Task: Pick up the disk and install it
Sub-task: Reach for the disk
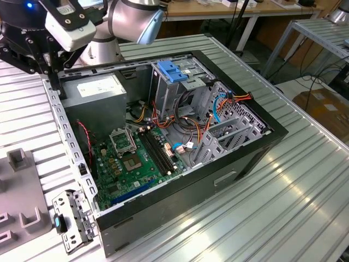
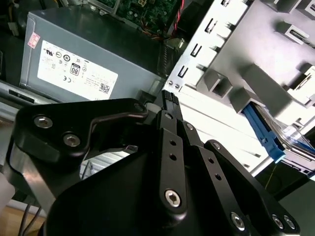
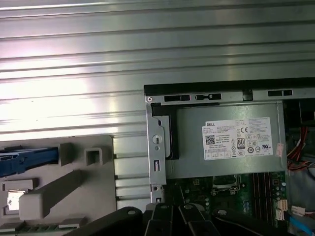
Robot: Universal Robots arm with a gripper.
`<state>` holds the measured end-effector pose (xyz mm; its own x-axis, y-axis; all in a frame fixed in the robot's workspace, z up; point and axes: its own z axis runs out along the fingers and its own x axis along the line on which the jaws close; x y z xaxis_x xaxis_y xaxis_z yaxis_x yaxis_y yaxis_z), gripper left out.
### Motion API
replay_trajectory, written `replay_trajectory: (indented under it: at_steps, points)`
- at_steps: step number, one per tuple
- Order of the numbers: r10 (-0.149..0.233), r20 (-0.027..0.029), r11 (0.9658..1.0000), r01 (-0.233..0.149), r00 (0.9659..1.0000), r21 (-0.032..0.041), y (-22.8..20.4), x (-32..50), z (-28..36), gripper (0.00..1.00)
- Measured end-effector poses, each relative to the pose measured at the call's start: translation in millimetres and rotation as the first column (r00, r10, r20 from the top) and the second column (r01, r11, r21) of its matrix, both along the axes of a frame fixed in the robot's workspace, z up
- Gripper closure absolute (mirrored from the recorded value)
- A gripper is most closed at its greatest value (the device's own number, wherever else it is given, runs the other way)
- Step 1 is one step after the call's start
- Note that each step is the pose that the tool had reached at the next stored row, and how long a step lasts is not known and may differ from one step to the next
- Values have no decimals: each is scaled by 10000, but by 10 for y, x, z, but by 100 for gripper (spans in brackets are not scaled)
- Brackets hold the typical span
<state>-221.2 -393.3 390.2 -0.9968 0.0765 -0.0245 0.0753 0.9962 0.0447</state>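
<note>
The disk (image 3: 29, 157) sits unpicked on the grey holder (image 3: 83, 196), nothing installed yet; the gripper (image 2: 168, 103) is shut.

Your arm (image 1: 131, 19) comes in along the top of the exterior view. It has a fat silver-grey joint with a light blue cap, and it bends over toward the exterior view's left. At its end is your wrist (image 1: 71, 27), with a white box fixed on it. Under that hangs your black gripper (image 1: 50, 63), pointing down. In both wrist views you see its black links and shiny screws from close up.
</note>
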Motion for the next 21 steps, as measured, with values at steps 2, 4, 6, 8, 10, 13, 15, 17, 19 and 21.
replay_trajectory:
  at_steps: [2,4,6,8,10,13,15,17,19,21]
  points:
    - [1,-2,10000,-1,10000,1,20,-41,-1,89]
    - [0,-1,10000,0,10000,3,51,-166,-8,89]
    - [1,-1,10000,-1,10000,3,70,-277,-16,89]
    - [2,-1,10000,-2,10000,3,99,-447,-29,89]
    - [-1,0,10000,1,10000,3,105,-494,-32,89]
    - [1,-1,10000,-1,10000,2,105,-497,-32,89]
    - [-1,-7,10000,1,10000,5,105,-507,-36,89]
    - [0,-35,10000,0,10000,3,105,-547,-40,89]
    - [1,-59,10000,-1,10000,3,105,-607,-45,89]
    - [1,-91,10000,-1,10000,3,106,-715,-51,89]
